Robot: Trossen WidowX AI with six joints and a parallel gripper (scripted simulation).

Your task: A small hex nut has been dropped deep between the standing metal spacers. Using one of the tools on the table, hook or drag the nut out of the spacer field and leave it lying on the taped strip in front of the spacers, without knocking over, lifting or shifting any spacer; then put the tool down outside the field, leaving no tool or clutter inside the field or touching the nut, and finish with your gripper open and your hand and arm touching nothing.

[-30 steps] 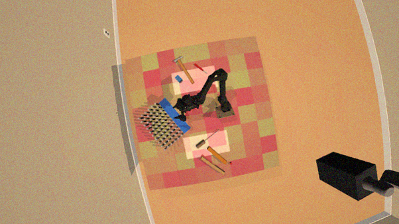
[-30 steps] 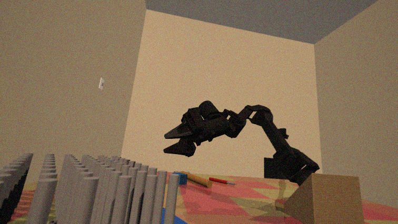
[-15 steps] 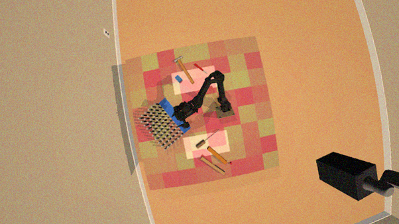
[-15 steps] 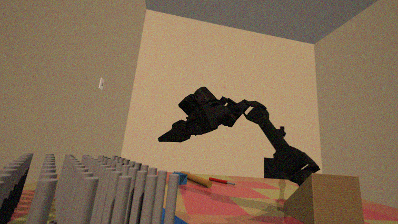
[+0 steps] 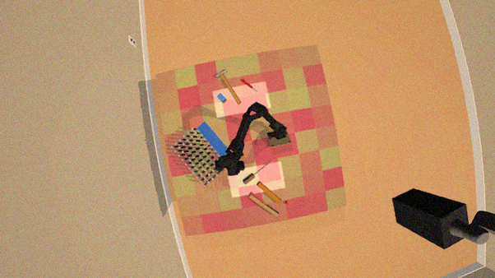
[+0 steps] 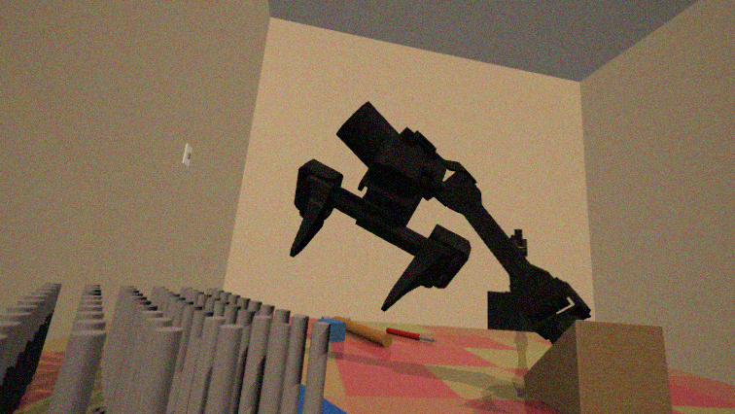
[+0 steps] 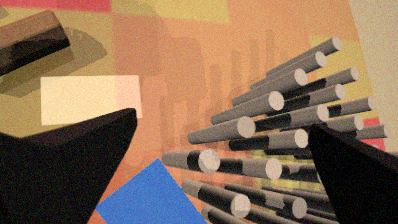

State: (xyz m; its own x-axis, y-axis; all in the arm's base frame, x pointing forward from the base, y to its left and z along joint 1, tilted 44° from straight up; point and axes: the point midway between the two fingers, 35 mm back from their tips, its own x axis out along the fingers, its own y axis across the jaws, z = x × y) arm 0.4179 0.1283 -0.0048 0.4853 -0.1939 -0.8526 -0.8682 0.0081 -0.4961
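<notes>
My gripper (image 6: 337, 281) (image 7: 222, 124) is open and empty, raised beside the spacer field, with its fingertips apart. The standing grey metal spacers (image 6: 224, 360) (image 7: 245, 128) form a dense field, also in the overhead view (image 5: 194, 151). The blue taped strip (image 5: 210, 135) (image 7: 150, 195) runs along the field's edge, partly covered by the arm in the overhead view. I cannot make out the hex nut. A tool with a brown handle (image 5: 248, 178) and thin rod lies below the arm in the overhead view. An orange-handled tool (image 5: 268, 191) and a wooden-handled tool (image 5: 258, 200) lie beyond it.
A hammer (image 5: 230, 88), a red screwdriver (image 5: 247, 83) (image 6: 403, 333) and a small blue block (image 5: 221, 97) (image 6: 333, 329) lie on the other side of the arm. A brown block-shaped thing (image 6: 622, 370) stands close to the exterior camera. Part of a brown bar (image 7: 35, 32) shows in the wrist view.
</notes>
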